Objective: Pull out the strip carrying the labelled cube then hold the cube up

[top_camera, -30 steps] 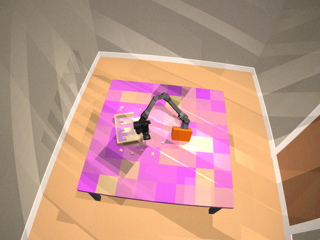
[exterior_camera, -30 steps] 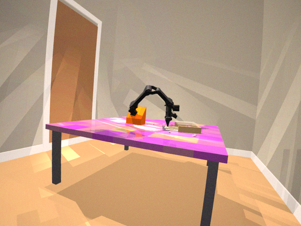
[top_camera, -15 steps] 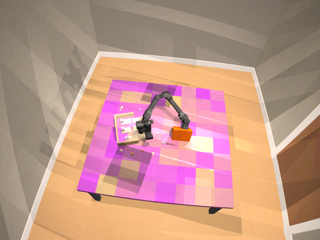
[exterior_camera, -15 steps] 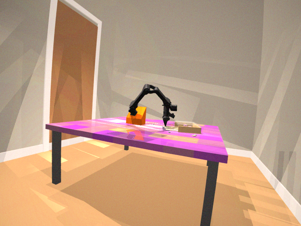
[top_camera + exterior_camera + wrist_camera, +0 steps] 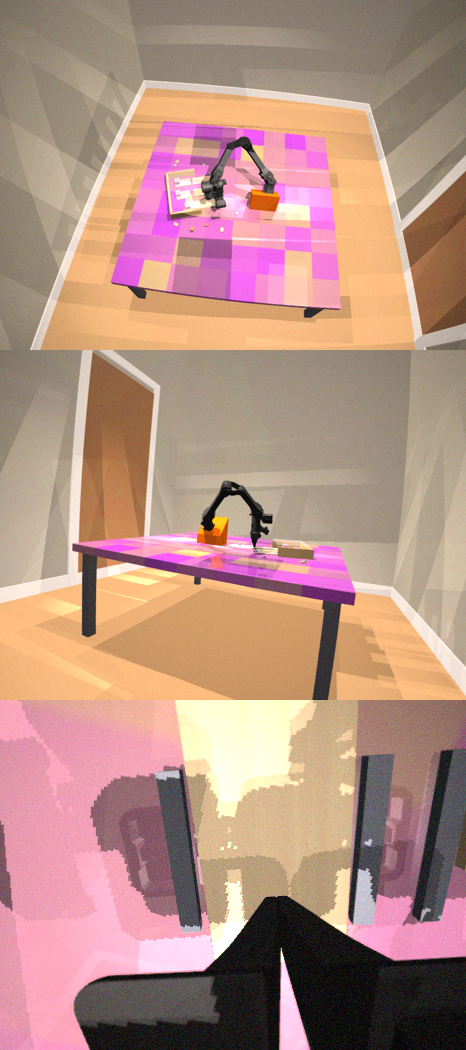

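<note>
Single arm (image 5: 240, 150), dark grey, bent into a tall arch. Base (image 5: 269, 187) sits at approx 3 o'clock of the gripper in top view; lower link climbs up toward 11 o'clock to the elbow (image 5: 242, 142), the highest pt. From there the forearm drops toward 7 o'clock to the wrist (image 5: 212, 187). In the exterior view the wrist (image 5: 259, 521) hangs near vertical, w/ a small block jutting out at 3 o'clock. Gripper (image 5: 254, 544) points straight down, tip just at the surface. Fingers pressed together, closed on nothing, meeting in a narrow point at approx 12 o'clock in the wrist view.
</note>
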`<state>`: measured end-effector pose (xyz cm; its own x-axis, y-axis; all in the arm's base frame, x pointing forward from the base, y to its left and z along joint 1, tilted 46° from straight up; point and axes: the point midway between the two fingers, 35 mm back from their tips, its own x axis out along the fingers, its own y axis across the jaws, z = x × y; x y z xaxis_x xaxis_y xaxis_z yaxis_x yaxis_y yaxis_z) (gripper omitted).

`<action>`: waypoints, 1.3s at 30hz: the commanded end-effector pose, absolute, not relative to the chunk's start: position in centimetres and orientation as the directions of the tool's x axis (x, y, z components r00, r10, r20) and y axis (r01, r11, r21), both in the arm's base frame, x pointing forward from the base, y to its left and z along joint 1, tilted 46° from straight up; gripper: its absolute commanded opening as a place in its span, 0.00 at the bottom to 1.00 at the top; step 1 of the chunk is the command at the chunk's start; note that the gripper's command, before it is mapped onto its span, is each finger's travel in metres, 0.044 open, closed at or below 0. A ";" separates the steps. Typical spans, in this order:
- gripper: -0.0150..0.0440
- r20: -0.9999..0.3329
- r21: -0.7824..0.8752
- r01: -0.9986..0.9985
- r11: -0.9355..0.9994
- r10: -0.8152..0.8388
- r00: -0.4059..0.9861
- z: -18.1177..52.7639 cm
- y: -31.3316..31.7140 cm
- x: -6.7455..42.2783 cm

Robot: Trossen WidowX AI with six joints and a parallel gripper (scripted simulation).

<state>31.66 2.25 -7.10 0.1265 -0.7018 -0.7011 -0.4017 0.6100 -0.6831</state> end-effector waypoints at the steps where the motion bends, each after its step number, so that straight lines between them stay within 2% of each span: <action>1: 0.25 -0.698 -0.682 -0.402 0.610 -0.707 0.112 -7.2 1.6 30.6; 39: 0.25 -0.698 -0.682 -0.404 0.610 -0.708 0.110 -6.1 -0.3 25.3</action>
